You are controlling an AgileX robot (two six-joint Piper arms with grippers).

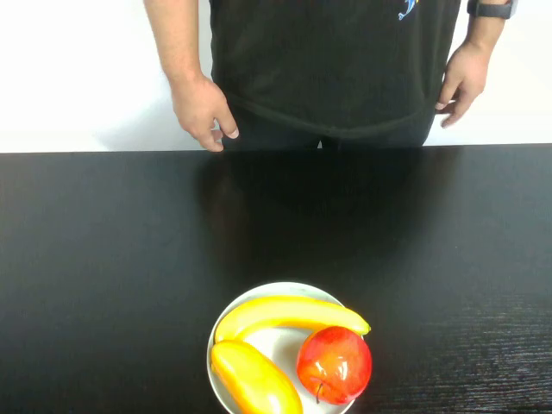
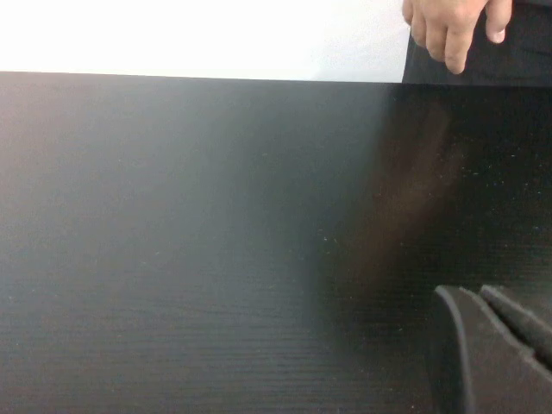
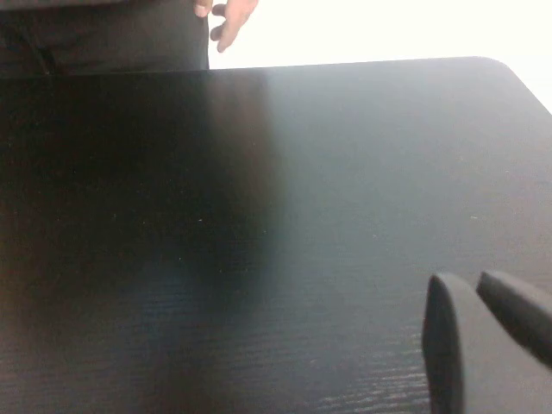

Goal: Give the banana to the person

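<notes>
The long yellow banana [image 1: 289, 315] lies across the far side of a white plate [image 1: 278, 287] at the table's near edge, in the high view. The person [image 1: 332, 60] in a black T-shirt stands behind the far edge, hands hanging down: one at the left [image 1: 203, 108], one at the right [image 1: 461, 82] with a dark wristwatch. Neither gripper shows in the high view. My left gripper [image 2: 473, 293] is shut and empty over bare table. My right gripper [image 3: 466, 280] is shut and empty over bare table. Both are away from the banana.
On the plate, a plump yellow-orange mango-like fruit [image 1: 254, 379] lies beside a red apple [image 1: 335, 364], both touching the banana. The black table [image 1: 112, 259] stretches to the person. A hand shows in the left wrist view [image 2: 453, 26] and the right wrist view [image 3: 228, 17].
</notes>
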